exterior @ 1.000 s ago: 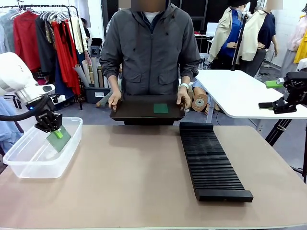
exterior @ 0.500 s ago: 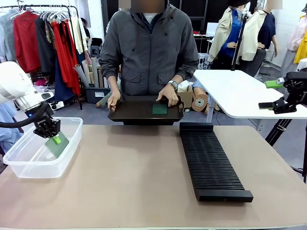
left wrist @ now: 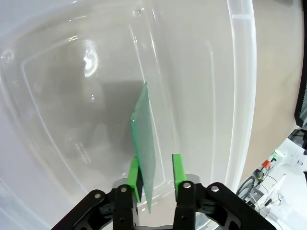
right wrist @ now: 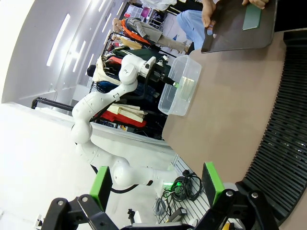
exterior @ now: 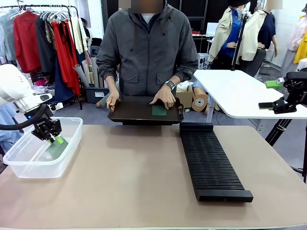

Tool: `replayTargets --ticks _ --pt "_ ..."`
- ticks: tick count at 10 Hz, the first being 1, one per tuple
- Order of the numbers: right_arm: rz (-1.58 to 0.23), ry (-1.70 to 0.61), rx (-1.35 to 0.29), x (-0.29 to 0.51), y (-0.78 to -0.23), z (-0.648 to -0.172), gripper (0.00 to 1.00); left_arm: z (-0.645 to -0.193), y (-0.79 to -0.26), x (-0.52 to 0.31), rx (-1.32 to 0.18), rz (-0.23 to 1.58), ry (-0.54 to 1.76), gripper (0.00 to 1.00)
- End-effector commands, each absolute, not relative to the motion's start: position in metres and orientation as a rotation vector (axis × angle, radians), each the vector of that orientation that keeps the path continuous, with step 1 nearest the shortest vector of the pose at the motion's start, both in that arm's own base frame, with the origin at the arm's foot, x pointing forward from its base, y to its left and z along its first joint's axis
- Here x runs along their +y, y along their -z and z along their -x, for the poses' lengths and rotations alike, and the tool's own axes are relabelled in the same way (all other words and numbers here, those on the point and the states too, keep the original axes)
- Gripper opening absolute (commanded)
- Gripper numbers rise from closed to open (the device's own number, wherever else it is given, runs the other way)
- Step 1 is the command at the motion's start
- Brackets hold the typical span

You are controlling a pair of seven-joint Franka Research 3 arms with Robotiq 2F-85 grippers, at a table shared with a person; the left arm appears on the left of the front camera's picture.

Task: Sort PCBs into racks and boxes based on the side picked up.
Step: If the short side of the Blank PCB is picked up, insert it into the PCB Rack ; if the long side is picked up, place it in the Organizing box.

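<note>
No legible text, label or number on anything here.

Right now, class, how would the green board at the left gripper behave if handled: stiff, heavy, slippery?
Probably stiff: the PCB stands straight, unbent, between the pads of the left gripper. Likely light, being very thin. Perhaps slippery: its face looks smooth.
</note>
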State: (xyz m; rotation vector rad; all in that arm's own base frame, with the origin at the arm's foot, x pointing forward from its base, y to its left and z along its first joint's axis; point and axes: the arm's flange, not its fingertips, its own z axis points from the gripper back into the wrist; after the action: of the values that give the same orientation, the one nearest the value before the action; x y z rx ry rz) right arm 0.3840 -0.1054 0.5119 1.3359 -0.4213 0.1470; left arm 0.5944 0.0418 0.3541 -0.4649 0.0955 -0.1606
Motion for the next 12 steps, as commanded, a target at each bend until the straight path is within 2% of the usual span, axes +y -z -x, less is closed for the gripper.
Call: replayTargets --ticks 1,2,8,12 --pt "-1.329 -0.153 -0.439 -0.104 -0.511 -0.382 1.00 -0.596 -0.351 0.042 0.069 0.485 0.163 0.93" --pt "-1.329 -0.153 -0.439 -0.104 -0.511 -0.382 1.00 -0.596 -0.353 0.042 0.065 0.475 0.159 1.00" --pt "-1.329 -0.153 -0.439 -0.104 -0.511 -0.382 1.00 -0.574 -0.403 0.039 -0.003 0.322 0.116 1.00" --pt "-1.329 -0.153 -0.439 -0.104 -0.511 -0.382 1.00 -0.572 -0.406 0.042 -0.013 0.327 0.105 1.00"
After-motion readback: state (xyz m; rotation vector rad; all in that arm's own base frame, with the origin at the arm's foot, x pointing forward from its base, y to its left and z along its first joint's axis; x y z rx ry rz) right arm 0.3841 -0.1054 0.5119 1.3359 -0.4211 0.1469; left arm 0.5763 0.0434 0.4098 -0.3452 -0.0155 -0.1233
